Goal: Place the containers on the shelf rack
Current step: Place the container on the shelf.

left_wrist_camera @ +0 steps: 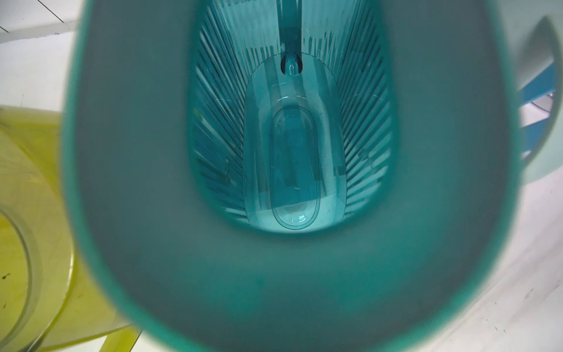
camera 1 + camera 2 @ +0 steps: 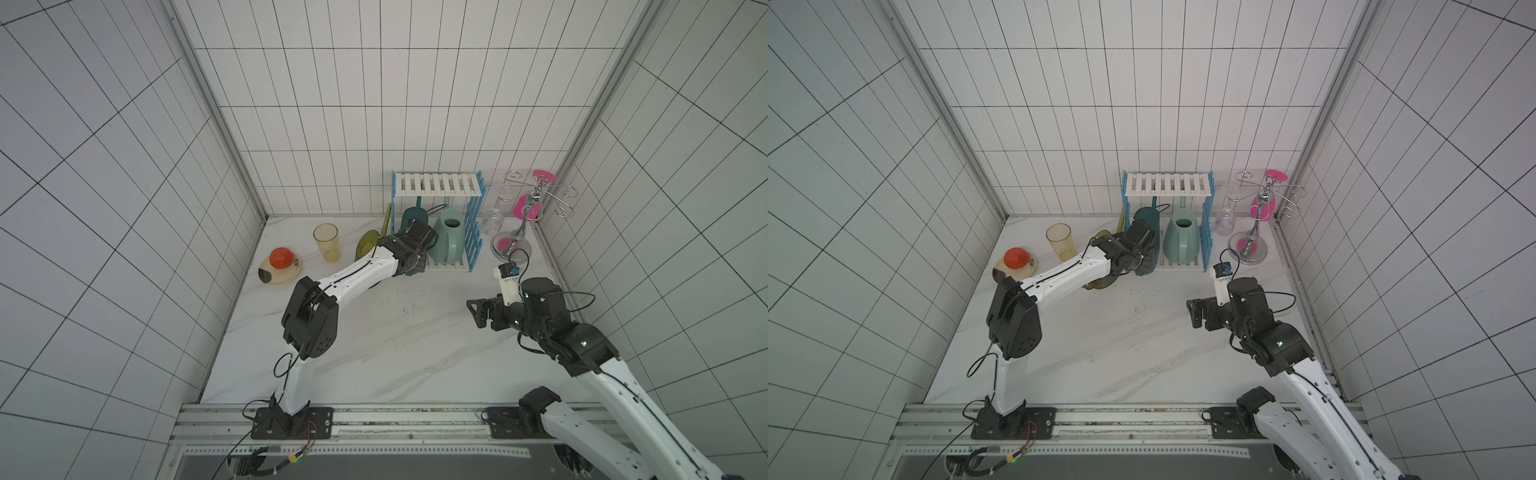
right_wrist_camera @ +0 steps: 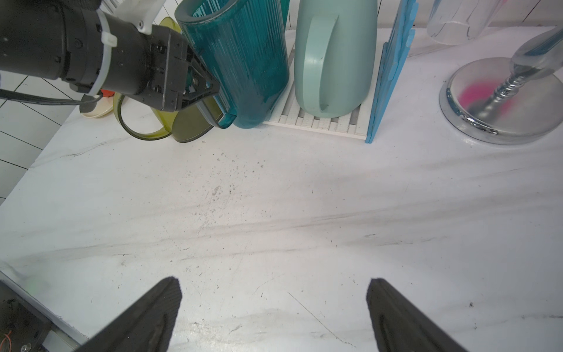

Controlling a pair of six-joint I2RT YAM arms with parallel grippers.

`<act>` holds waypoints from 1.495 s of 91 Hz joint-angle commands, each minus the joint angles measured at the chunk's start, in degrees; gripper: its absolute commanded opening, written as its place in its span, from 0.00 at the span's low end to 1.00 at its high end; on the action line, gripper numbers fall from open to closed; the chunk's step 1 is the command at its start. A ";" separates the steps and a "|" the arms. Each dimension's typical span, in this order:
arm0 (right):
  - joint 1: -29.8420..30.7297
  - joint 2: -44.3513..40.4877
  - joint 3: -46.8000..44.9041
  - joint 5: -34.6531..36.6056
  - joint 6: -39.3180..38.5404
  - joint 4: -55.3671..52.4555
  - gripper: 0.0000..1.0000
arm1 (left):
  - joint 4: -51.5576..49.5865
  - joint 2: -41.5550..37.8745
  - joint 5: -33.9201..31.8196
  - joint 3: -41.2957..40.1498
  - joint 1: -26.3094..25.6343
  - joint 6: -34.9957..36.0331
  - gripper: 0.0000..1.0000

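Left fingers (image 3: 210, 90) clamped tight on the handle of the dark teal can (image 3: 246, 61), at the front left corner of the shelf rack (image 2: 436, 185), lower tier. Can's long axis near upright but leaning, top toward the left arm, handle to the front, spout rising toward the back wall; whether the base sits flat on the slats, cannot tell. Mint can (image 3: 335, 61) upright on the same tier's right half, handle forward. Olive-yellow can (image 3: 189, 125) lies on its side on the surface just left of the rack, base forward, spout rearward. Right fingers (image 3: 152, 311) spread wide, holding nothing, above bare surface toward its front right.
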 commanded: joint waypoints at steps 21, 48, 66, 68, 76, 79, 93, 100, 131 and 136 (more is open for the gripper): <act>0.02 0.90 0.72 -1.16 -0.88 0.23 0.99 | 4.62 4.41 -1.66 7.96 1.92 2.07 0.00; -0.02 1.24 1.01 -1.00 -1.06 -0.04 0.99 | 4.60 7.49 -1.04 10.42 2.83 2.56 0.00; -0.01 1.21 0.89 -0.91 -1.16 -0.05 0.99 | 4.94 8.65 -1.06 10.98 3.10 2.71 0.00; -0.01 1.18 0.92 -0.91 -1.15 -0.06 0.99 | 4.95 8.77 -1.05 11.11 3.20 2.71 0.02; 0.01 1.15 0.95 -0.92 -1.16 -0.12 0.99 | 4.91 9.13 -0.97 11.41 3.21 2.79 0.12; 0.04 1.08 0.97 -0.91 -1.15 -0.12 0.99 | 4.81 9.15 -0.83 11.51 3.24 2.80 0.14; -0.02 0.98 0.93 -0.69 -1.15 -0.33 0.99 | 4.15 8.78 -0.22 11.49 3.19 2.65 0.23; -0.02 0.89 1.08 -0.56 -1.15 -0.59 0.99 | 3.29 8.35 0.22 11.48 3.18 2.39 0.27; -0.02 0.52 1.36 -0.21 -0.99 -0.91 0.99 | 2.46 5.65 1.16 9.62 3.01 2.54 0.45; 0.00 0.41 1.44 -0.21 -0.98 -0.91 0.99 | 2.26 5.05 1.39 9.21 3.00 2.64 0.46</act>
